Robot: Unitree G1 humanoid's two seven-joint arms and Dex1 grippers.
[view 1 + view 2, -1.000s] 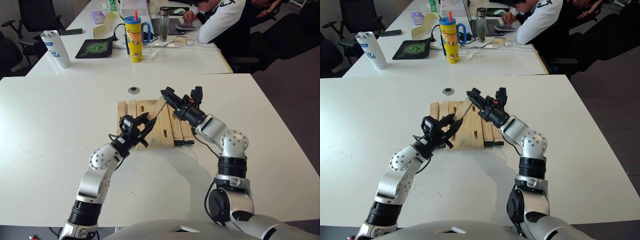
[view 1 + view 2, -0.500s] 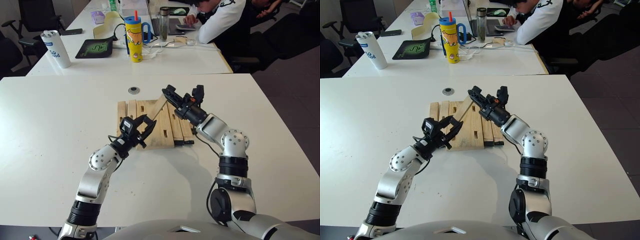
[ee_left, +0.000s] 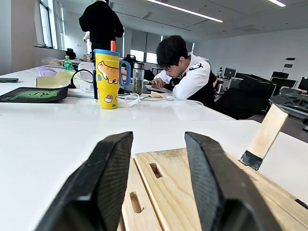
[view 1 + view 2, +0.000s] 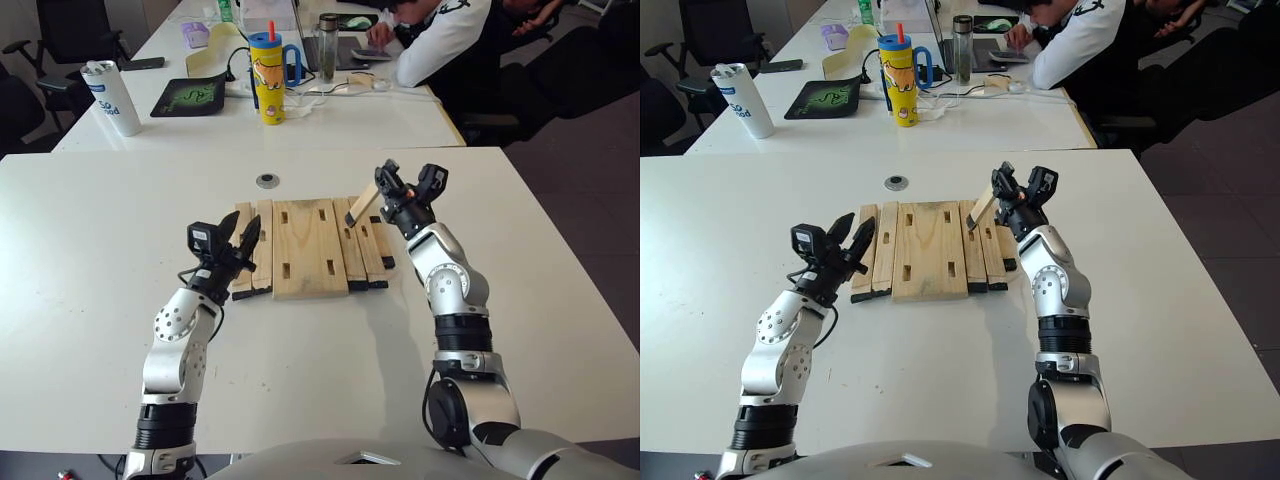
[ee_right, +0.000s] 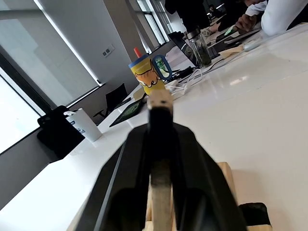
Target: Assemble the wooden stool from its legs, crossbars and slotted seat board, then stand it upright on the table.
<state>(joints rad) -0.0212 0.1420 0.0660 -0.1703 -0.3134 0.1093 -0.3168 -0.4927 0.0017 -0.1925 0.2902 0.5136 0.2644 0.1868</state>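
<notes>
left arm: elbow bent; forearm stretched forward | left gripper (image 4: pixel 238 233): black fingers (image 3: pixel 103 178) spread wide; nothing between them | right arm: elbow bent; forearm stretched forward; wrist raised | right gripper (image 4: pixel 392 190): clamped on pale wooden leg with black end cap (image 4: pixel 362 204); leg slants down from the pincer toward the left gripper's side

Right gripper (image 4: pixel 1010 190) grips tilted leg (image 4: pixel 982 207); left gripper (image 4: pixel 857 223) spread beside seat board (image 4: pixel 930 250).
</notes>
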